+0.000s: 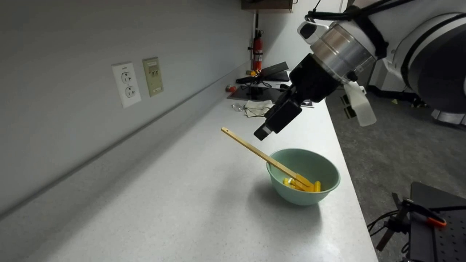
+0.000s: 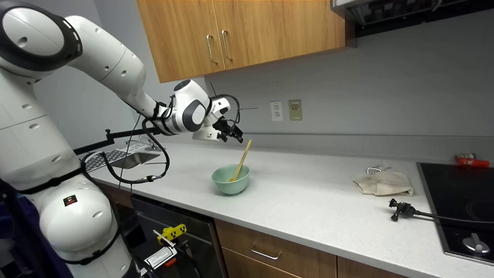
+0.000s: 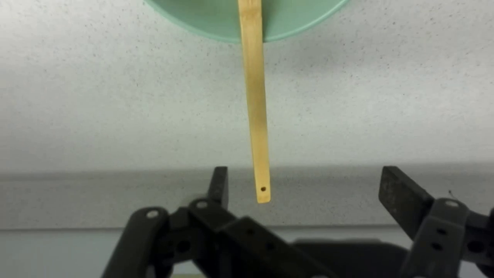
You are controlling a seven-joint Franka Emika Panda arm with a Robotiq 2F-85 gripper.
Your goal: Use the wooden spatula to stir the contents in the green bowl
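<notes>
1 bowl (image 1: 298, 197), 1 spatula (image 3: 256, 96), 1 cloth (image 2: 384, 183), 1 tool (image 3: 305, 185) — 2 fingers (image 3: 403, 200)

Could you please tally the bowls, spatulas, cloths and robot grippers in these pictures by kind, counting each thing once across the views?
Green bowl: 1
Wooden spatula: 1
Cloth: 1
Robot gripper: 1
Total: 4

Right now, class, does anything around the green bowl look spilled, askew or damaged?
Nothing stands out. The green bowl stands upright, the visible yellow pieces lie inside it, and the wooden spatula leans in it, an ordinary slant for stirring.
</notes>
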